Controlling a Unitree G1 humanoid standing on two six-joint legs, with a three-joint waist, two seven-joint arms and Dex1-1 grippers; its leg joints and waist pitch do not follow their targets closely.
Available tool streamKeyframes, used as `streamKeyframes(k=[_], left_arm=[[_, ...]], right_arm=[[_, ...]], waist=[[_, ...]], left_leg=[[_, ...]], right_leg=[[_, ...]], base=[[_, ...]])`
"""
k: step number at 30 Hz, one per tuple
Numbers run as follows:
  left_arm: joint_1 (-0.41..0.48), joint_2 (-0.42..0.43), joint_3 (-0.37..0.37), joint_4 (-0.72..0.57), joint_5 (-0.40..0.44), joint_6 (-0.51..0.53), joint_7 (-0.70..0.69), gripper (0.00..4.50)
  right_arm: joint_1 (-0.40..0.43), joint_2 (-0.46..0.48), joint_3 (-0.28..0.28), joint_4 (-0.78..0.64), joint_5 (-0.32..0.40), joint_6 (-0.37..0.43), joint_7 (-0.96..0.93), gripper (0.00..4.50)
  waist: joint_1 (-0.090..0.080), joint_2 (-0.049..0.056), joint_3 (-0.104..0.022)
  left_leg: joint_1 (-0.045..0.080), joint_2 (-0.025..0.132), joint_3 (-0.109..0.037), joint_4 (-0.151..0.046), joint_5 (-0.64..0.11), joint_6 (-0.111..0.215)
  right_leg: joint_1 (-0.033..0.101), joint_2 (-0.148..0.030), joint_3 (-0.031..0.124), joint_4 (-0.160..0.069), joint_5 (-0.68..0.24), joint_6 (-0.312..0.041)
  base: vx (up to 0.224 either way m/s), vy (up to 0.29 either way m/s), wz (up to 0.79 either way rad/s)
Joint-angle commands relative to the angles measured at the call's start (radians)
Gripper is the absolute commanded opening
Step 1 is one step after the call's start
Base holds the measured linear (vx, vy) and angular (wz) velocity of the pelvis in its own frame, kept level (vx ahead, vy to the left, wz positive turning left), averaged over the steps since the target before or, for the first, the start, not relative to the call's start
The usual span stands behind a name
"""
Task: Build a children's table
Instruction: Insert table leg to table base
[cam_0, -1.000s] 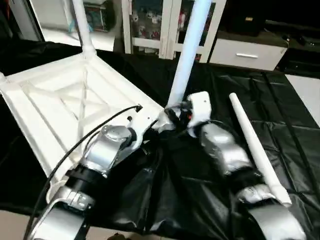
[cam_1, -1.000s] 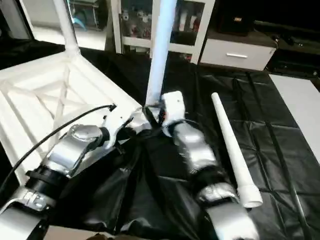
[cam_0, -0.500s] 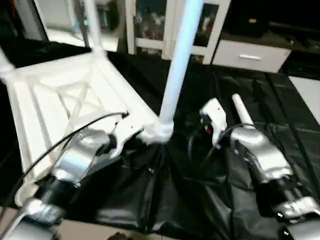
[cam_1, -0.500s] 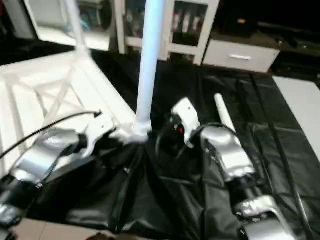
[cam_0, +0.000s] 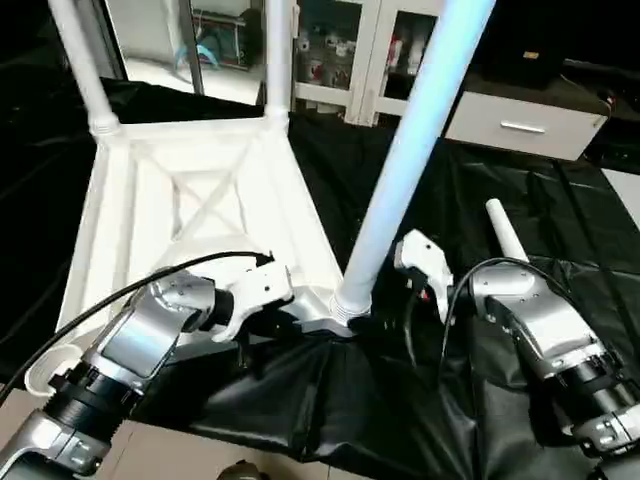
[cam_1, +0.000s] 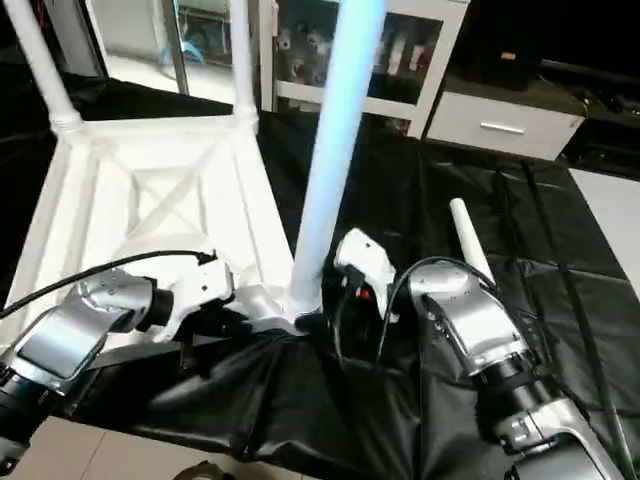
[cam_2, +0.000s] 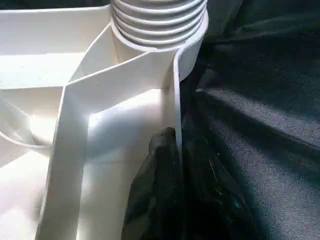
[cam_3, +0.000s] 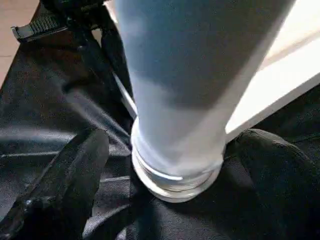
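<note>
The children's table top (cam_0: 190, 190) lies ribbed side up on the black cloth. Three white legs stand in its corner sockets: two at the far side (cam_0: 85, 70) (cam_0: 277, 60) and one at the near corner (cam_0: 400, 180). My left gripper (cam_2: 177, 145) is shut on the top's rim just beside that near socket (cam_2: 160, 25). My right gripper (cam_3: 175, 150) is open, with one black finger (cam_3: 75, 170) on each side of the near leg's foot (cam_3: 175, 170) and apart from it. A fourth leg (cam_0: 503, 228) lies on the cloth to the right, partly hidden by my right forearm.
The black-draped work table (cam_0: 560, 200) ends near the picture's lower edge (cam_0: 250, 450). White glass-door cabinets (cam_0: 345, 50) and a drawer unit (cam_0: 520, 125) stand behind it. A black cable (cam_0: 150, 285) loops over my left forearm.
My right gripper has moved in around the near leg's foot. The head camera has shifted, so the whole picture has moved. My left gripper keeps its hold.
</note>
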Motion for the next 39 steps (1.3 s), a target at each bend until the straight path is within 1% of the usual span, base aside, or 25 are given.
streamKeyframes(k=[1, 3, 5, 6, 7, 8, 10, 11, 12, 13, 16, 20, 21, 22, 25, 27, 29, 31, 34, 35, 36, 38, 39], left_arm=[[-0.004, -0.009, -0.051, 0.007, 0.009, -0.01, -0.032, 0.0], [-0.006, -0.008, -0.051, 0.009, 0.01, -0.011, -0.032, 0.0], [-0.009, -0.007, -0.052, 0.011, 0.012, -0.012, -0.032, 0.0], [-0.009, -0.007, -0.052, 0.012, 0.012, -0.012, -0.032, 0.0], [-0.009, -0.006, -0.053, 0.013, 0.013, -0.014, -0.033, 0.0], [-0.009, -0.006, -0.053, 0.014, 0.013, -0.016, -0.033, 0.0], [-0.009, -0.006, -0.053, 0.017, 0.014, -0.019, -0.032, 0.0], [-0.009, -0.006, -0.053, 0.017, 0.014, -0.019, -0.032, 0.0], [-0.009, -0.007, -0.053, 0.018, 0.014, -0.019, -0.032, 0.0], [-0.008, -0.006, -0.053, 0.017, 0.014, -0.019, -0.033, 0.0], [-0.004, -0.002, -0.053, 0.015, 0.015, -0.018, -0.033, 0.0], [-0.001, -0.001, -0.054, 0.015, 0.015, -0.017, -0.033, 0.0], [0.0, 0.0, -0.054, 0.014, 0.016, -0.017, -0.032, 0.0], [0.0, 0.0, -0.054, 0.014, 0.015, -0.016, -0.032, 0.0], [0.002, 0.001, -0.055, 0.013, 0.016, -0.015, -0.032, 0.0], [0.005, 0.002, -0.056, 0.011, 0.016, -0.013, -0.033, 0.0], [0.009, 0.004, -0.056, 0.008, 0.014, -0.011, -0.034, 0.0], [0.013, 0.006, -0.056, 0.006, 0.013, -0.008, -0.037, 0.0], [0.019, 0.009, -0.058, 0.004, 0.011, -0.006, -0.041, 0.0], [0.022, 0.01, -0.059, 0.004, 0.01, -0.006, -0.043, 0.0], [0.023, 0.01, -0.059, 0.004, 0.01, -0.006, -0.044, 0.0], [0.022, 0.007, -0.059, 0.008, 0.009, -0.005, -0.042, 0.0], [0.017, -0.002, -0.053, 0.018, 0.008, -0.004, -0.032, 0.0]], right_arm=[[-0.012, 0.003, 0.004, 0.026, -0.024, -0.012, -0.006, 4.45], [-0.019, 0.015, 0.0, 0.041, -0.024, -0.017, -0.012, 4.45], [-0.027, 0.034, -0.009, 0.061, -0.019, -0.022, -0.021, 4.45], [-0.028, 0.035, -0.01, 0.063, -0.019, -0.023, -0.022, 4.28], [-0.03, 0.044, -0.015, 0.072, -0.019, -0.026, -0.024, 4.28], [-0.03, 0.051, -0.017, 0.078, -0.021, -0.03, -0.027, 4.28], [-0.031, 0.066, -0.026, 0.095, -0.015, -0.04, -0.035, 3.99], [-0.031, 0.066, -0.026, 0.095, -0.015, -0.04, -0.035, 3.99], [-0.032, 0.07, -0.029, 0.099, -0.014, -0.042, -0.036, 3.88], [-0.033, 0.072, -0.03, 0.101, -0.014, -0.043, -0.036, 3.88], [-0.034, 0.081, -0.03, 0.109, -0.017, -0.048, -0.031, 3.58], [-0.035, 0.086, -0.031, 0.123, -0.024, -0.059, -0.026, 3.46], [-0.034, 0.086, -0.031, 0.125, -0.025, -0.061, -0.025, 3.26], [-0.034, 0.086, -0.031, 0.126, -0.026, -0.062, -0.024, 3.26], [-0.031, 0.085, -0.031, 0.126, -0.028, -0.063, -0.022, 3.04], [-0.026, 0.084, -0.031, 0.129, -0.032, -0.068, -0.022, 2.8], [-0.022, 0.085, -0.03, 0.135, -0.038, -0.073, -0.024, 2.8], [-0.016, 0.085, -0.029, 0.14, -0.043, -0.077, -0.029, 2.76], [-0.009, 0.091, -0.027, 0.147, -0.053, -0.084, -0.044, 2.74], [-0.004, 0.098, -0.031, 0.158, -0.057, -0.087, -0.062, 2.74], [-0.002, 0.102, -0.034, 0.165, -0.059, -0.088, -0.073, 2.74], [-0.001, 0.114, -0.045, 0.187, -0.06, -0.092, -0.099, 2.74], [-0.005, 0.128, -0.056, 0.211, -0.066, -0.097, -0.137, 2.74]], waist=[[-0.01, 0.009, -0.059], [-0.01, 0.009, -0.06], [-0.01, 0.008, -0.061], [-0.011, 0.009, -0.061], [-0.01, 0.011, -0.061], [-0.01, 0.009, -0.06], [-0.01, 0.01, -0.061], [-0.01, 0.01, -0.061], [-0.01, 0.01, -0.061], [-0.009, 0.008, -0.061], [-0.009, 0.008, -0.061], [-0.009, 0.008, -0.062], [-0.009, 0.007, -0.062], [-0.009, 0.008, -0.063], [-0.009, 0.007, -0.062], [-0.008, 0.01, -0.063], [-0.009, 0.009, -0.063], [-0.009, 0.011, -0.063], [-0.009, 0.01, -0.064], [-0.01, 0.013, -0.064], [-0.011, 0.012, -0.064], [-0.015, 0.013, -0.06], [-0.015, 0.013, -0.06]], left_leg=[[0.027, 0.085, -0.04, -0.075, -0.175, -0.006], [0.027, 0.084, -0.04, -0.074, -0.157, -0.002], [0.025, 0.084, -0.04, -0.073, -0.155, 0.0], [0.025, 0.084, -0.04, -0.073, -0.156, 0.001], [0.026, 0.085, -0.04, -0.073, -0.159, 0.0], [0.026, 0.085, -0.04, -0.074, -0.162, -0.001], [0.025, 0.085, -0.041, -0.074, -0.164, -0.005], [0.026, 0.084, -0.04, -0.074, -0.167, -0.006], [0.027, 0.085, -0.041, -0.074, -0.167, -0.007], [0.027, 0.085, -0.04, -0.074, -0.167, -0.007], [0.026, 0.084, -0.04, -0.073, -0.164, -0.005], [0.026, 0.085, -0.04, -0.072, -0.153, -0.002], [0.026, 0.084, -0.04, -0.072, -0.152, -0.001], [0.026, 0.084, -0.04, -0.072, -0.151, -0.001], [0.025, 0.084, -0.04, -0.071, -0.149, 0.001], [0.025, 0.083, -0.04, -0.071, -0.149, 0.001], [0.025, 0.083, -0.04, -0.071, -0.148, 0.0], [0.026, 0.084, -0.04, -0.071, -0.155, -0.003], [0.026, 0.083, -0.04, -0.07, -0.151, -0.002], [0.026, 0.083, -0.04, -0.071, -0.15, -0.004], [0.025, 0.083, -0.04, -0.071, -0.154, -0.005], [0.026, 0.083, -0.042, -0.074, -0.193, -0.014], [0.028, 0.084, -0.042, -0.075, -0.203, -0.018]], right_leg=[[0.027, -0.108, 0.063, -0.065, -0.103, -0.224], [0.027, -0.107, 0.062, -0.061, -0.079, -0.231], [0.028, -0.107, 0.062, -0.06, -0.073, -0.232], [0.029, -0.108, 0.062, -0.06, -0.073, -0.233], [0.028, -0.107, 0.062, -0.061, -0.076, -0.233], [0.027, -0.107, 0.061, -0.061, -0.079, -0.233], [0.028, -0.108, 0.062, -0.061, -0.079, -0.233], [0.028, -0.107, 0.062, -0.061, -0.082, -0.232], [0.028, -0.107, 0.061, -0.061, -0.083, -0.232], [0.028, -0.107, 0.061, -0.06, -0.08, -0.23], [0.029, -0.108, 0.061, -0.06, -0.082, -0.231], [0.029, -0.108, 0.061, -0.058, -0.073, -0.23], [0.028, -0.107, 0.06, -0.058, -0.07, -0.231], [0.029, -0.107, 0.06, -0.057, -0.068, -0.232], [0.03, -0.107, 0.061, -0.057, -0.069, -0.231], [0.029, -0.107, 0.061, -0.057, -0.071, -0.23], [0.03, -0.106, 0.06, -0.057, -0.068, -0.231], [0.03, -0.107, 0.06, -0.057, -0.068, -0.233], [0.03, -0.106, 0.06, -0.056, -0.056, -0.235], [0.03, -0.106, 0.06, -0.056, -0.052, -0.236], [0.03, -0.106, 0.06, -0.056, -0.054, -0.237], [0.029, -0.107, 0.061, -0.062, -0.105, -0.232], [0.029, -0.107, 0.061, -0.063, -0.119, -0.23]], base=[[0.0, 0.0, 0.0], [0.0, 0.0, 0.0], [0.0, 0.0, 0.0], [0.0, 0.0, 0.0], [0.0, 0.0, 0.0], [0.0, 0.0, 0.0], [0.0, 0.0, 0.0], [0.0, 0.0, 0.0], [0.0, 0.0, 0.0], [0.0, 0.0, 0.0], [0.0, 0.0, 0.0], [0.0, 0.0, 0.0], [0.0, 0.0, 0.0], [0.0, 0.0, 0.0], [0.0, 0.0, 0.0], [0.0, 0.0, 0.0], [0.0, 0.0, 0.0], [0.0, 0.0, 0.0], [0.0, 0.0, 0.0], [0.0, 0.0, 0.0], [0.0, 0.0, 0.0], [0.0, 0.0, 0.0], [0.0, 0.0, 0.0]])
